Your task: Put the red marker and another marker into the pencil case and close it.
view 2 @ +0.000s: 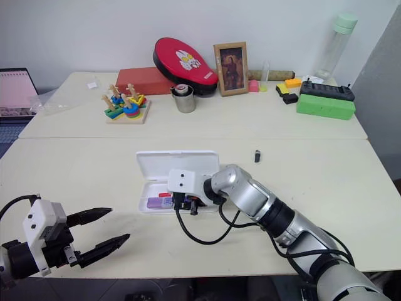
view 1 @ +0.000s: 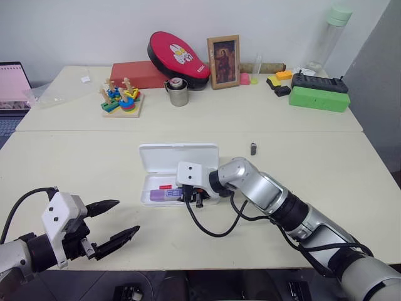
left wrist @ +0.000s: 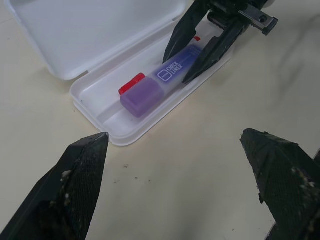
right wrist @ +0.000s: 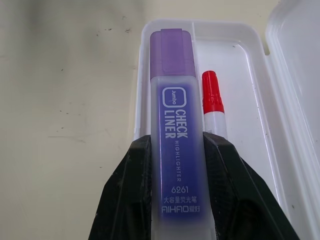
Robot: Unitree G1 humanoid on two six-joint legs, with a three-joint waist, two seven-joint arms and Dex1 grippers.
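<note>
Left hand [view 1: 113, 221] hovers low over the near edge of the desk [view 1: 75, 163], its two black fingers spread wide and holding nothing, pointing toward the pencil case [view 1: 178, 157]. Just beyond it, the right hand [view 1: 191, 199] reaches in from the right with its arm bent across the desk, fingers pinching the purple marker [right wrist: 176, 145] by its sides. That marker is long and thick, with a lilac cap and a pale printed label, and it lies low in the tray of the case, near the front wall. Beside it, toward the hinge, the red marker [right wrist: 213, 107] lies in the tray, white-bodied with a red cap. The case is a flat white box, its lid open and laid back flat on the desk.
</note>
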